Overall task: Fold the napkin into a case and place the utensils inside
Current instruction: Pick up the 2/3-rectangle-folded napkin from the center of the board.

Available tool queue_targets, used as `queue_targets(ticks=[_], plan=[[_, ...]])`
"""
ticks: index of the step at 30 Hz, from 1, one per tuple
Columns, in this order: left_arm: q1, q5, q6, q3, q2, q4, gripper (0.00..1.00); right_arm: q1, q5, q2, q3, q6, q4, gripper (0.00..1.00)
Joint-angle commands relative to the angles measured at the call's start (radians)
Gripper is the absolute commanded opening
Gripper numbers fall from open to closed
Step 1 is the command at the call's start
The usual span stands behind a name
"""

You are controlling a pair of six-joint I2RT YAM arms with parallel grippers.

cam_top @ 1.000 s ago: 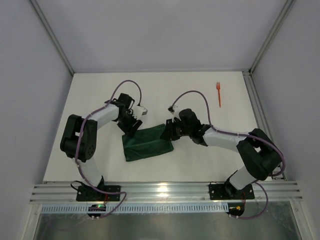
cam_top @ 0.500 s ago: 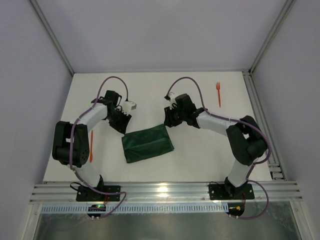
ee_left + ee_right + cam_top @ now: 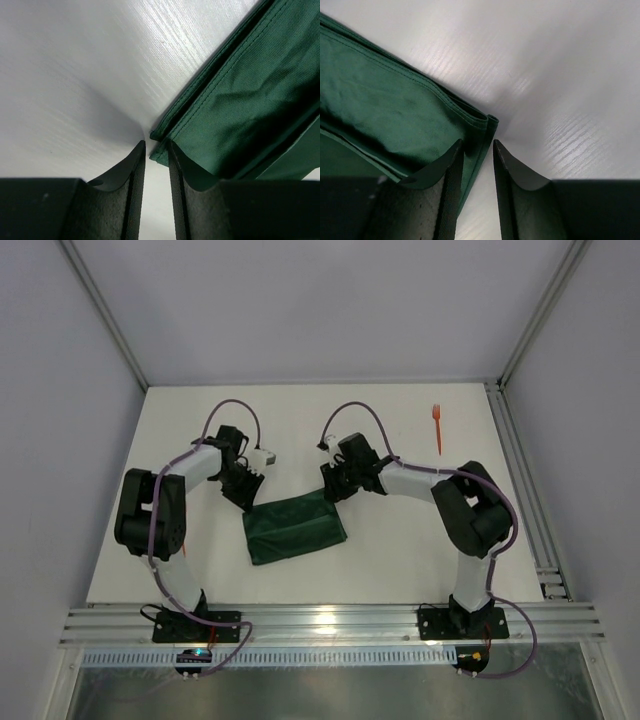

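Left gripper [image 3: 156,145] and right gripper [image 3: 477,142] have reached napkin [image 3: 294,527] corners, perhaps gripping.

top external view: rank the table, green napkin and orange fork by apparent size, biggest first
1. table, fills most of the floor of the view
2. napkin, folded into a rectangle
3. fork, a thin sliver near the far right edge

No close calls: the napkin and fork both lie flat on the table, so nearness does not skew it.

napkin [image 3: 250,100] matt woven cloth; table [image 3: 75,75] smooth, semi-gloss, v. fine grain
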Motion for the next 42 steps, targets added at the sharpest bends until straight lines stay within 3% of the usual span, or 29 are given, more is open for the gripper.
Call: queue_targets(ticks=[1, 2, 4, 7, 9, 16, 23, 25, 26, 27, 30, 42], plan=[[-0.006, 0.004, -0.007, 0.006, 0.031, 0.026, 0.26, 0.002, 0.014, 0.013, 0.034, -0.018, 0.011, 0.34], [-0.004, 0.009, -0.004, 0.006, 0.031, 0.023, 0.26, 0.001, 0.016, 0.017, 0.037, -0.014, 0.015, 0.32], [-0.004, 0.018, -0.002, 0.009, 0.033, 0.017, 0.24, 0.001, 0.023, 0.03, 0.037, -0.008, 0.026, 0.18], [-0.004, 0.017, -0.001, 0.014, 0.033, 0.02, 0.08, -0.01, 0.023, 0.021, 0.013, 0.023, 0.063, 0.04], [-0.006, 0.014, 0.001, 0.014, 0.033, 0.026, 0.0, -0.025, 0.005, 0.013, -0.003, 0.051, 0.08, 0.04], [-0.006, 0.02, 0.018, 0.002, 0.022, 0.041, 0.0, -0.088, -0.124, -0.016, -0.081, 0.114, 0.167, 0.04], [-0.006, 0.047, 0.013, 0.012, 0.01, 0.033, 0.0, -0.116, -0.153, 0.01, -0.087, 0.147, 0.176, 0.04], [-0.004, 0.069, 0.021, 0.015, -0.006, 0.027, 0.05, -0.116, -0.164, 0.013, -0.085, 0.147, 0.179, 0.04], [-0.004, 0.075, 0.019, 0.015, -0.013, 0.027, 0.21, -0.116, -0.165, 0.01, -0.085, 0.146, 0.179, 0.04], [-0.004, 0.081, 0.016, 0.017, -0.024, 0.029, 0.26, -0.117, -0.165, 0.011, -0.085, 0.144, 0.179, 0.04], [-0.006, 0.077, -0.007, 0.029, -0.036, 0.043, 0.36, -0.116, -0.164, 0.007, -0.087, 0.134, 0.173, 0.05], [-0.004, 0.043, -0.061, 0.094, 0.036, 0.078, 0.27, -0.114, -0.176, 0.001, -0.093, 0.111, 0.164, 0.06]])
